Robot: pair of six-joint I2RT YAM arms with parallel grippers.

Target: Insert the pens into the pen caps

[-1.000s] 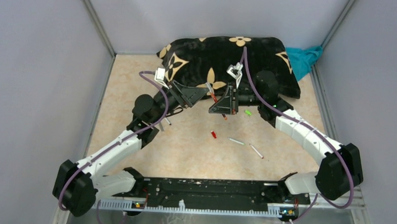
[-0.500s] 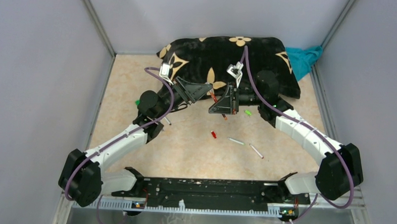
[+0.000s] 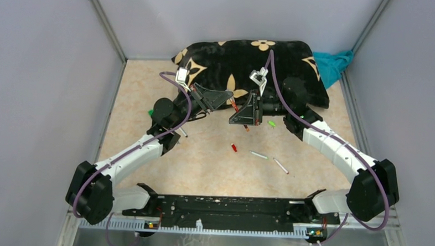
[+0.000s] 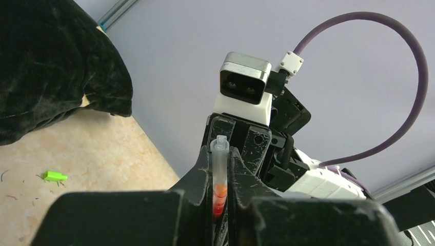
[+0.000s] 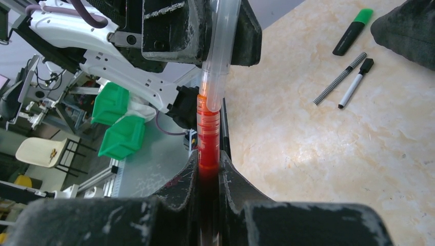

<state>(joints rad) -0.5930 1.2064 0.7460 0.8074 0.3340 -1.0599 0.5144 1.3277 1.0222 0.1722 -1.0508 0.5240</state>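
Note:
One pen [image 3: 234, 106] hangs above the table between both grippers, in front of the pillow. It has a translucent white barrel [image 5: 218, 56] and a red end [image 5: 208, 138]. My right gripper [image 5: 209, 165] is shut on the red end. My left gripper [image 4: 219, 154] is shut on the white barrel [image 4: 219, 169], its fingers [image 5: 174, 31] facing the right wrist camera. In the top view the left gripper [image 3: 228, 96] and right gripper [image 3: 242, 122] meet at this pen. A green cap [image 3: 271, 123] and a red cap [image 3: 234, 147] lie on the table.
Two more pens [image 3: 259, 155] [image 3: 281, 165] lie near the centre. A black marker with a green end [image 5: 353, 32], a grey-black pen [image 5: 340, 78] and a white pen [image 5: 356, 82] lie by the left arm. A black flowered pillow [image 3: 251, 60] and teal cloth [image 3: 333, 64] fill the back.
My left gripper has moved in toward the pen held by the right gripper and has shut on its white barrel. The right gripper has stayed put.

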